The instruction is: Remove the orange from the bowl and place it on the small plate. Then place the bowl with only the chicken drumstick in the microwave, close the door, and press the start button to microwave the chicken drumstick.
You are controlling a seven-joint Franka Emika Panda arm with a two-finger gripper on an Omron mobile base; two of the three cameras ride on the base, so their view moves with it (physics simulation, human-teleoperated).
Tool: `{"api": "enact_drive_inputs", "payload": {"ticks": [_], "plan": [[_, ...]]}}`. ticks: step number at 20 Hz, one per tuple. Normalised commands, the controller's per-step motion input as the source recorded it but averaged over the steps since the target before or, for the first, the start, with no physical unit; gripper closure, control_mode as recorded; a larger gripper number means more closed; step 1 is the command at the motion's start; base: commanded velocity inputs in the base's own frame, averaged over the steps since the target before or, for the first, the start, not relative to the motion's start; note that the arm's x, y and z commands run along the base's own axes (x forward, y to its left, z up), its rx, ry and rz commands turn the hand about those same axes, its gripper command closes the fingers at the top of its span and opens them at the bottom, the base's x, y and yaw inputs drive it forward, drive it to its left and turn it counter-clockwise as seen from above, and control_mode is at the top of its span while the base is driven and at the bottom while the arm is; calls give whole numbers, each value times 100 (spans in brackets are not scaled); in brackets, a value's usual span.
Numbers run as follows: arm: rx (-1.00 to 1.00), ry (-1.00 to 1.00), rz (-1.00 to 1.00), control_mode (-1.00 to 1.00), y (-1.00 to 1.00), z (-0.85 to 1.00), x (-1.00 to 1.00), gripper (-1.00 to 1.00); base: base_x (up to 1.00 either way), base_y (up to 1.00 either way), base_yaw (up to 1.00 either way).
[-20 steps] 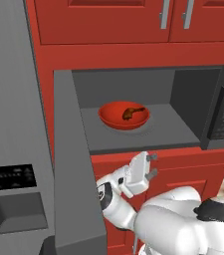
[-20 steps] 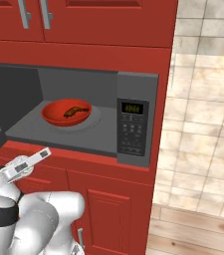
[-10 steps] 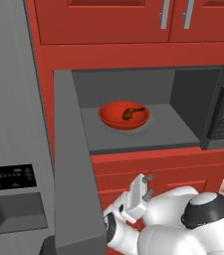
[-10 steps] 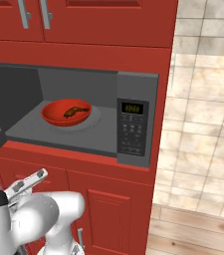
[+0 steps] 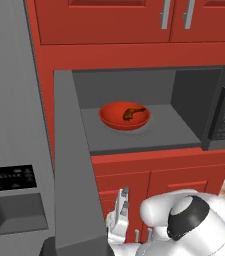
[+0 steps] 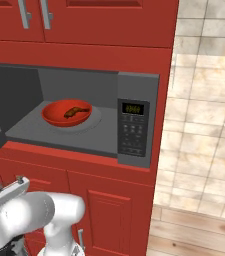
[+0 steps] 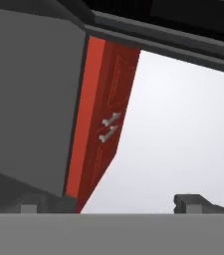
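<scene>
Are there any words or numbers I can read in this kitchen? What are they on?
Green display on the microwave keypad panel: glowing digits, too blurred to read.
Keypad buttons under that display: pale marks, too small to read.
Black control panel on the grey fridge: small white marks, too small to read.
Nothing else carries readable text: the bowl, the door and the red cabinets are plain.

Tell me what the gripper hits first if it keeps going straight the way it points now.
Probably nothing soon: in the hand view the open gripper points past the door and the edge of a red cabinet into blank pale space. Depth is unclear there, so treat this as tentative.
</scene>
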Motion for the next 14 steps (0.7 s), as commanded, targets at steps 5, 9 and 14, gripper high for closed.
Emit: {"api": "enact_drive_inputs", "payload": {"ticks": [5,9,14], "plan": [[-22,9,6,-100,82,-31,-4,-100,0,0,0],[-23,12,4,-100,68,-45,0,-100,0,0,0],[-24,15,4,-100,67,-49,0,-100,0,0,0]]}}
